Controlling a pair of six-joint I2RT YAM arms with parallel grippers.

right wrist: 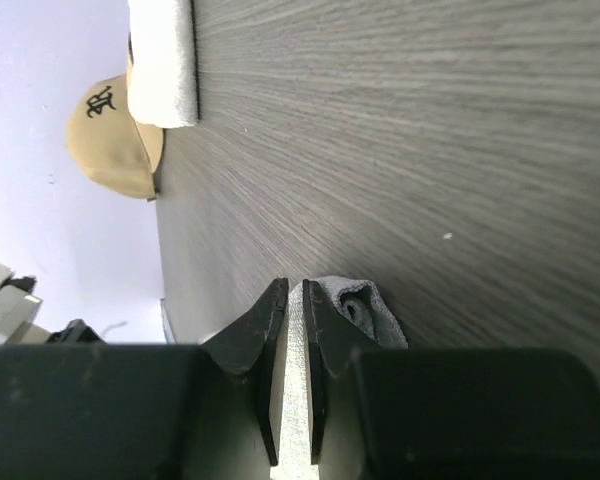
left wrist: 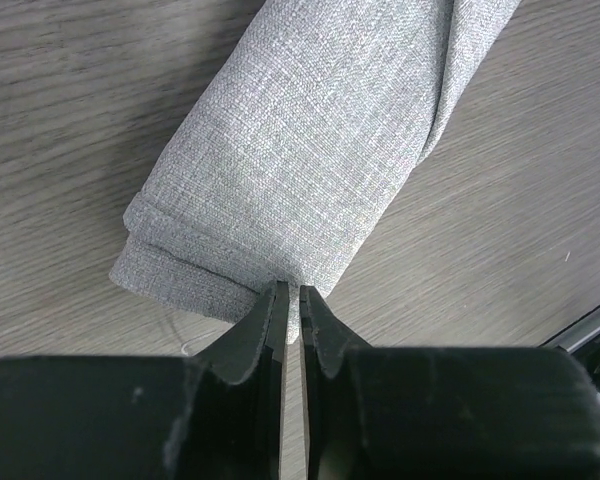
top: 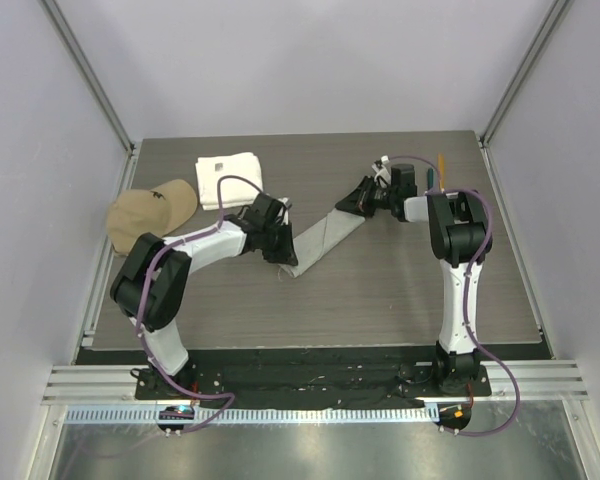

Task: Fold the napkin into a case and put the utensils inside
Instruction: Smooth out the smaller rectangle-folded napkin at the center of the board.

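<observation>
The napkin (top: 325, 238) lies as a long narrow folded grey strip, running diagonally across the middle of the table. My left gripper (top: 278, 252) is at its near-left end. In the left wrist view the gripper (left wrist: 291, 292) is shut on the corner of the layered napkin (left wrist: 310, 130). My right gripper (top: 360, 203) is at the far-right end. In the right wrist view the gripper (right wrist: 295, 290) pinches a cloth edge, and a rolled fold of the napkin (right wrist: 375, 305) bulges beside one finger. Two utensils, an orange-yellow stick (top: 441, 163) and a teal-handled piece (top: 432, 179), lie behind the right arm.
A thick white towel (top: 228, 179) lies at the back left, with a tan cap (top: 150, 214) beside it at the table's left edge. Both also show in the right wrist view, the towel (right wrist: 165, 60) and the cap (right wrist: 110, 135). Grey walls enclose three sides.
</observation>
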